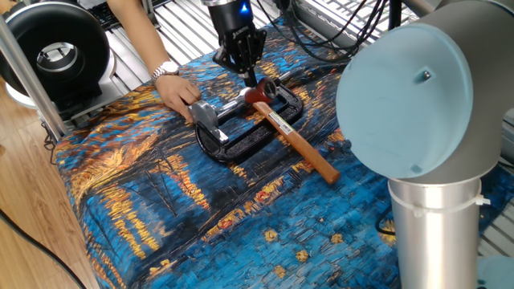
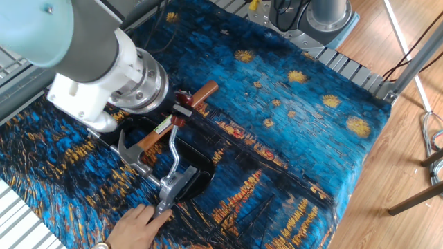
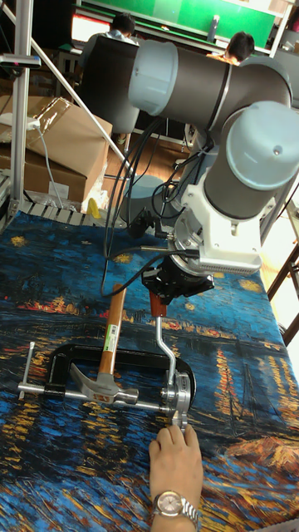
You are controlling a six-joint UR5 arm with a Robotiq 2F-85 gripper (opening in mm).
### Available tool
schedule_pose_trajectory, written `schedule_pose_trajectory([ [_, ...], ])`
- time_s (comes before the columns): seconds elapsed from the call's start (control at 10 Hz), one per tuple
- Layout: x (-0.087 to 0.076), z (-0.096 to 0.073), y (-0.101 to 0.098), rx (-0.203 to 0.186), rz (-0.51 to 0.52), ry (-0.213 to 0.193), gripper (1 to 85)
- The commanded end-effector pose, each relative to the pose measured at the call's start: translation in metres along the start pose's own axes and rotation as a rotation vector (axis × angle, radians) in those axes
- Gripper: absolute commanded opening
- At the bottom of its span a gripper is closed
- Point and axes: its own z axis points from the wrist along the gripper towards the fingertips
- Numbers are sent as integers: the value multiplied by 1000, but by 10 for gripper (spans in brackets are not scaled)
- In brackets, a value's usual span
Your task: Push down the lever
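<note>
The lever (image 1: 241,100) is a bent silver rod hinged to a silver bracket (image 1: 206,117) on a black oval base (image 1: 249,138). Its dark red end (image 1: 259,94) is raised, well above the base. My gripper (image 1: 250,79) is shut, and its tips press on top of that red end. From the other side, the gripper (image 2: 181,111) sits on the red end (image 2: 178,123), with the rod (image 2: 173,149) running to the bracket (image 2: 176,185). In the tall view the gripper (image 3: 158,296) covers most of the red end (image 3: 156,309).
A person's hand (image 1: 178,94) steadies the bracket. A wooden-handled hammer (image 1: 301,148) lies across the black base, its head (image 3: 100,386) near the bracket. The arm's grey column (image 1: 434,217) stands at the front right. A black round device (image 1: 52,52) sits off the cloth.
</note>
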Motion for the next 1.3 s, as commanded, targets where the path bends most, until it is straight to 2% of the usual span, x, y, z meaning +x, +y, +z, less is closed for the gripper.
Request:
schedule_pose_trajectory([
  [0.0,4,4,3,-6,-20,14,133],
  [0.1,7,4,-4,17,-33,24,137],
  [0.2,-1,3,-11,42,-38,-4,140],
  [0.4,3,0,-16,46,-54,13,163],
  [0.6,15,10,-2,-14,-87,57,243],
  [0.7,13,17,3,-45,-103,46,337],
  [1.1,20,22,4,-70,-94,70,353],
  [1.2,20,23,3,-64,-84,71,353],
])
